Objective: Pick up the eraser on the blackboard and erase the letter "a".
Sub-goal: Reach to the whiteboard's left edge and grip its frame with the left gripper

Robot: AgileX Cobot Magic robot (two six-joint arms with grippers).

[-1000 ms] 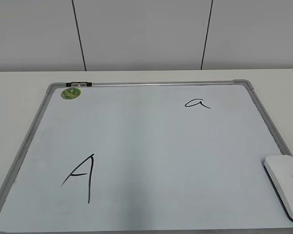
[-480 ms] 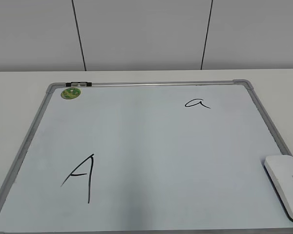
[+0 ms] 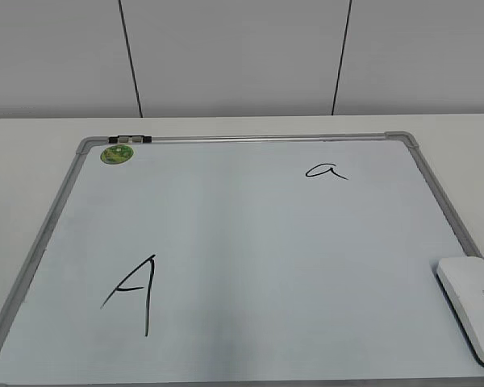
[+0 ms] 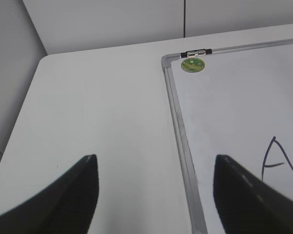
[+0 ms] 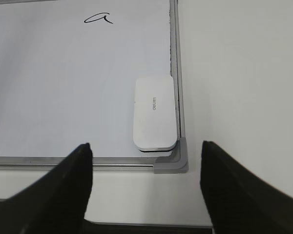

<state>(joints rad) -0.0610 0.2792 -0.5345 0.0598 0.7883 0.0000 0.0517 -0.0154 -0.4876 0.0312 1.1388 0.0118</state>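
The white rounded plastic eraser [image 5: 155,111] lies flat at the 5 o'clock corner of the large white grey-framed blackboard [image 3: 242,242]. The small black cursive letter "a" [image 3: 326,171] is at 1 o'clock. Both the left gripper [image 4: 154,195] and the right gripper [image 5: 145,185] are wide open and hold nothing.

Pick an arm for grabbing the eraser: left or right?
Right. Its open gripper faces the eraser at the board's near right corner. The left gripper, also open, sits off the board's left edge.
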